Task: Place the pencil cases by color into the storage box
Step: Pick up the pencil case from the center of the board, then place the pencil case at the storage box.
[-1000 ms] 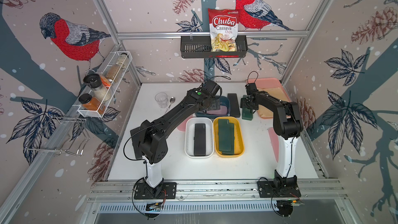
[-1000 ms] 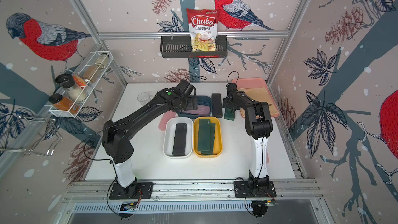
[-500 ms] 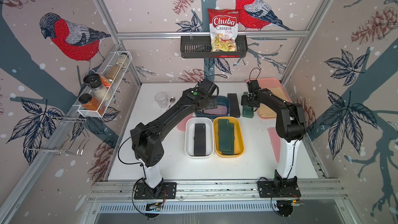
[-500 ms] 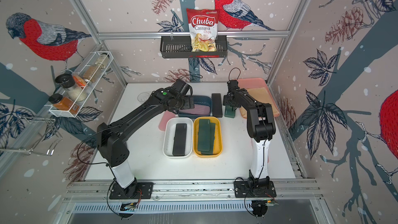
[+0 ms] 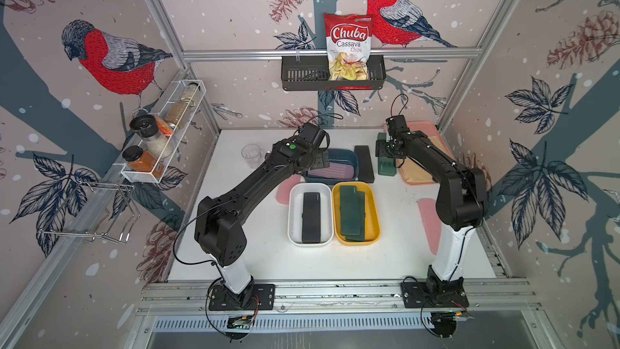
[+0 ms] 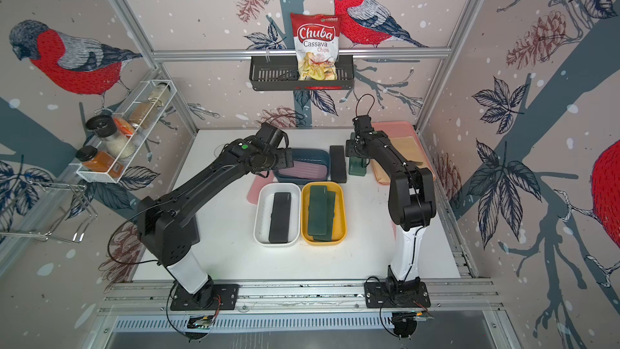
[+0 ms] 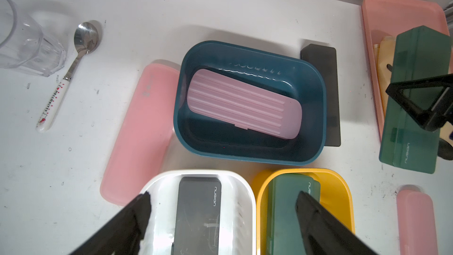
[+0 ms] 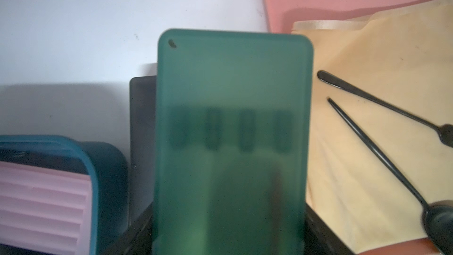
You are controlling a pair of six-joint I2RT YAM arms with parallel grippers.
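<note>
Open room: bare table (image 5: pixel 335 263) in front of the white tub (image 5: pixel 292 219) and yellow tub (image 5: pixel 377 216), plus a strip between the yellow tub and a pink case (image 5: pixel 428 226) lying off to its right. Obstacles, rear: blue tub (image 5: pixel 355 162), black case (image 5: pixel 365 166) just beside it, green case (image 5: pixel 385 168) held up in the right gripper, glass (image 5: pixel 251 155) at rear left. Overhead: left arm (image 5: pixel 255 182) slants across the table's left half.

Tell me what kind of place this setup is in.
Probably a robot test cell staged like a kitchen corner: left arm and right arm bolted to an aluminium rail, a wire spice rack and a cassava chips bag on bird-wallpapered walls.
</note>
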